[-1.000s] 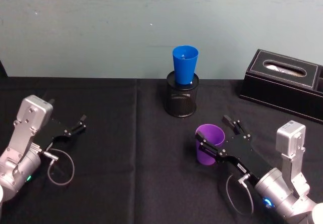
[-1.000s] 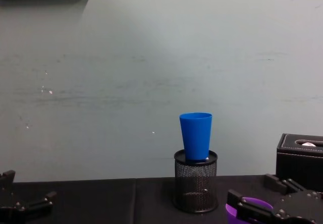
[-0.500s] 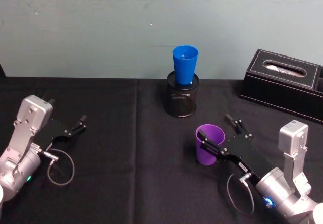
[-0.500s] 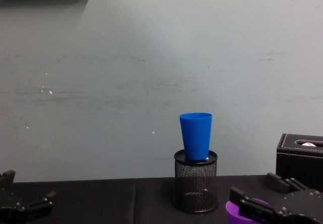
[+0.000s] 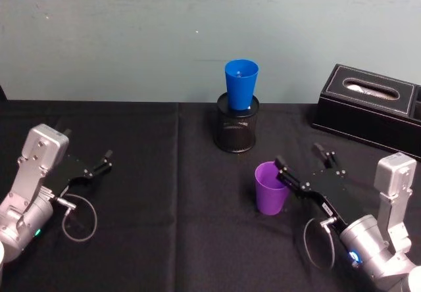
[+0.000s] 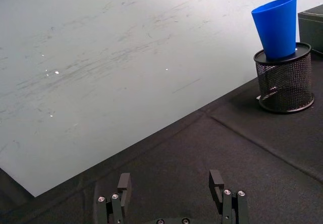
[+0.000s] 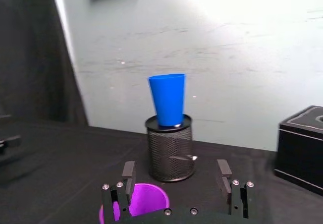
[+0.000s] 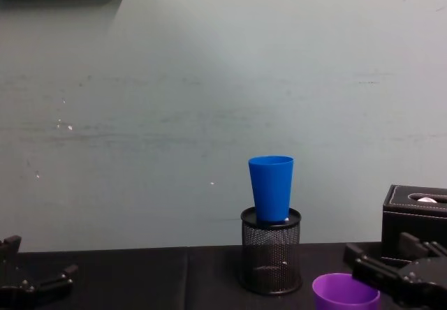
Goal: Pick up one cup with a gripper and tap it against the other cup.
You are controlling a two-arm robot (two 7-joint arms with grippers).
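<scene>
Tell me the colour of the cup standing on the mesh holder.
Bright blue. The cup shows best in the chest view, upright on the black holder.

Open black table (image 5: 164, 193) between the two arms, unobstructed from the left gripper (image 5: 105, 160) across to the purple cup (image 5: 270, 188). Obstacles: mesh pen holder (image 5: 236, 131) carrying the blue cup (image 5: 241, 85) behind the purple cup, with a bare strip between them; black tissue box (image 5: 368, 108) at far right; wall behind.

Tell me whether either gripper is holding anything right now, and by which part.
Nothing is held. The right gripper is open beside the purple cup, one finger by its rim, not clamped. The left gripper is open and parked above the table.
</scene>
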